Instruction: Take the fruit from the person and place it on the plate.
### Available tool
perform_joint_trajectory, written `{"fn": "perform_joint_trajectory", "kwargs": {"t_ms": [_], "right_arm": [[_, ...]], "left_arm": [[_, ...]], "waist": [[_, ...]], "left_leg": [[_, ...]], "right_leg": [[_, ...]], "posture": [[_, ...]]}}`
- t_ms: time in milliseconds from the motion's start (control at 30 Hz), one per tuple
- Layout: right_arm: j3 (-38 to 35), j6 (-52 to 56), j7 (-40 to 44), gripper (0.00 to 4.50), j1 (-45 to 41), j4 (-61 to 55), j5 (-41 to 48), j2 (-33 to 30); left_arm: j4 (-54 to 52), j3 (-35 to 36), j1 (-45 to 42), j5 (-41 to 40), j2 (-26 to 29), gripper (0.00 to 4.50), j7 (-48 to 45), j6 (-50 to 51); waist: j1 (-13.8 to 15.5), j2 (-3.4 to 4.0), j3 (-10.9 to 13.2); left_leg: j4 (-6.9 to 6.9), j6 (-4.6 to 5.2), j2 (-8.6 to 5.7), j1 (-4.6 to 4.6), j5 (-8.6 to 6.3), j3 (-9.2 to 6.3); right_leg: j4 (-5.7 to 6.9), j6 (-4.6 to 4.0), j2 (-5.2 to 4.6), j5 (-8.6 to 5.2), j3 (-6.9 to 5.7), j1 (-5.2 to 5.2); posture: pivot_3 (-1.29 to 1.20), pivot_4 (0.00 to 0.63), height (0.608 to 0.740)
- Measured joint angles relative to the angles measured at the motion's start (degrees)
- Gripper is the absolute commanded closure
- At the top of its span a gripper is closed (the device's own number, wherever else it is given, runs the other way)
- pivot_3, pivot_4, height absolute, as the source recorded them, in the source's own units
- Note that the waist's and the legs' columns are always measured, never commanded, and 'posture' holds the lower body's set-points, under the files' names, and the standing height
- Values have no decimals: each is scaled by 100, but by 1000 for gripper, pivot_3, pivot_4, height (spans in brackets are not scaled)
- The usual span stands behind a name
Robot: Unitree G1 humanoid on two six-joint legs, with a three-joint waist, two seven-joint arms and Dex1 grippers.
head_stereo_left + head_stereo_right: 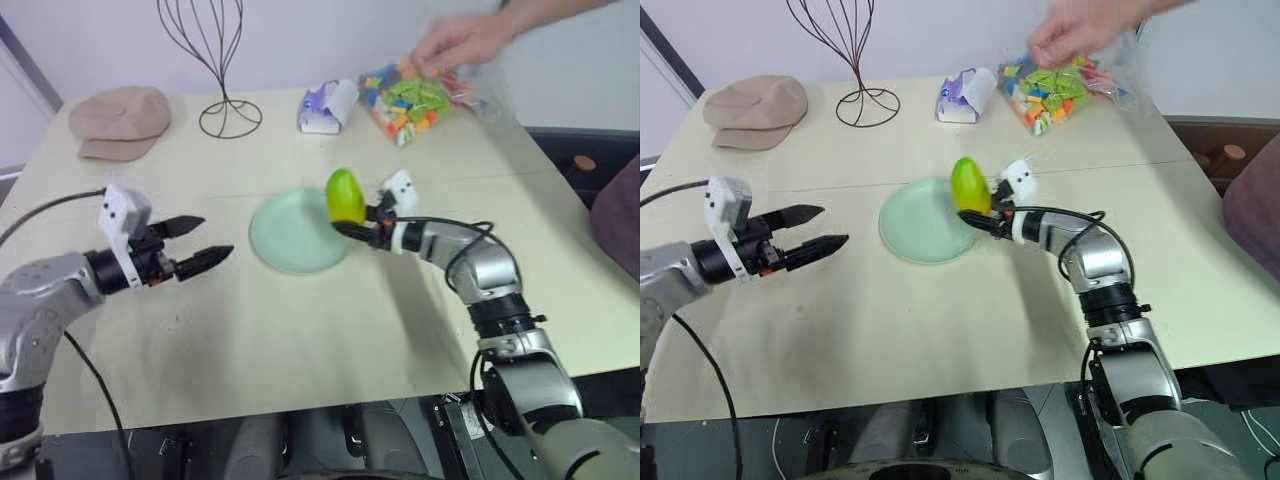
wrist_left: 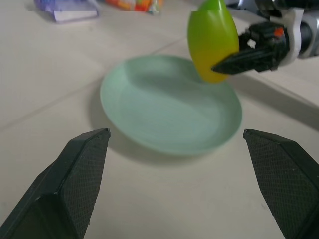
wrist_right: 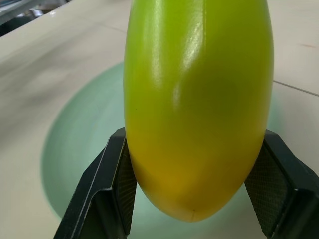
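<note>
We take the plate point(image 1: 295, 235) as our landmark. Nearest us and off to the plate's left, the left claw point(image 1: 196, 243) hangs above the surface point(image 1: 300, 340) with its fingers spread apart and nothing between them. At the plate's right rim, the right claw point(image 1: 352, 226) is clamped on the fruit point(image 1: 345, 196), which stands upright, yellow end down, held by its lower part. The fruit is over the rim rather than over the plate's centre, and we judge it not yet resting on the plate.

Risks as we see them: the fruit is smooth and oval, gripped low; it could tip or squirt out of the fingers. Released here, it may land on the rim, roll off onto the surface, or lever the shallow plate up. Letting go from height would make it bounce or roll.

Beyond the plate, the person's hand point(image 1: 462, 42) is at a bag of coloured blocks point(image 1: 412, 97), well apart from the claw; no interference expected.
</note>
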Motion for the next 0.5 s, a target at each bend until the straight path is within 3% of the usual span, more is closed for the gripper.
{"fn": "perform_joint_trajectory", "kwargs": {"t_ms": [200,333,500], "right_arm": [[674,-294,244,2155,-155,346,-559,213],[650,-383,278,129,-244,512,-645,273],[516,-378,243,48,-266,552,-652,302]], "left_arm": [[-76,-5,115,66,-14,0,-27,-31],[-139,18,150,61,-22,0,12,-31],[-207,112,238,62,-63,0,95,-30]], "waist": [[35,-3,-2],[22,-4,-2],[16,-3,-2]], "left_leg": [[0,-1,-6,0,0,-2],[0,-1,-6,0,0,-5],[0,-1,-6,0,0,-5]], "right_leg": [[-4,-3,-10,-2,-5,5],[-3,-2,-11,-1,-5,5],[-3,-2,-12,-1,0,4]], "posture": [[0,150,740],[0,150,740],[0,150,740]]}}
